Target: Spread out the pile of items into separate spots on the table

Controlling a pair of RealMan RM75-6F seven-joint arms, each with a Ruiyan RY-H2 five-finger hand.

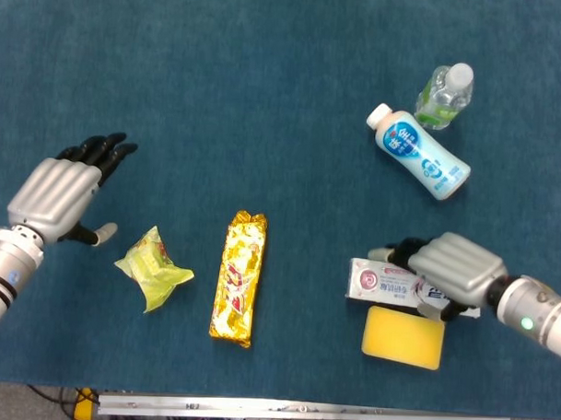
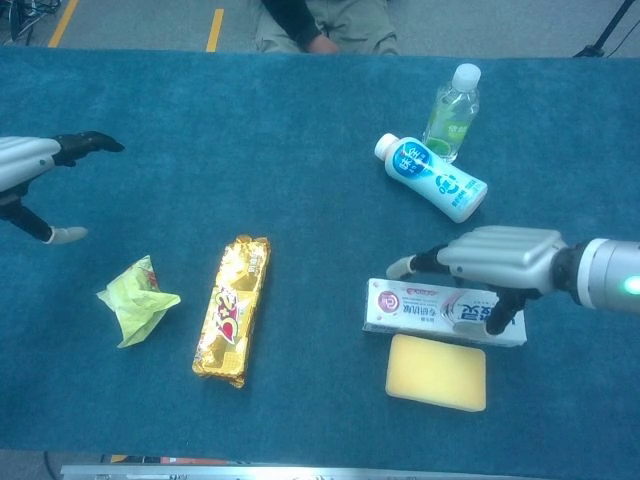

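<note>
Table [image 1: 267, 71]: covered in dark teal cloth; items laid out singly across it

Toothpaste box [image 1: 389, 283]: white carton with red and blue print, lying flat at near right, long side left to right; lettering too small to read. Its near edge touches the sponge

Right hand [image 1: 454, 269]: palm down over the right part of the toothpaste box, fingers along the far edge, thumb down against the box's near side in the chest view; it presses on the box, whether it truly grips cannot be told

Sponge [image 1: 403, 337]: yellow rectangular block, nearest item on the right, just in front of the box

Milk drink bottle [image 1: 419, 152]: white bottle, blue and white label, white cap, lying on its side at far right; label characters not legible

Water bottle [image 1: 444, 96]: clear, green label, white cap, just beyond the milk drink bottle, close beside it

Snack bar [image 1: 238, 279]: long gold foil wrapper with red print, centre near, lying lengthwise near to far; writing unreadable

Green packet [image 1: 152, 267]: crumpled yellow-green wrapper, left of the snack bar, apart from it

Left hand [image 1: 60, 195]: at far left, raised off the cloth, fingers apart, holding nothing, beyond and left of the green packet
</note>
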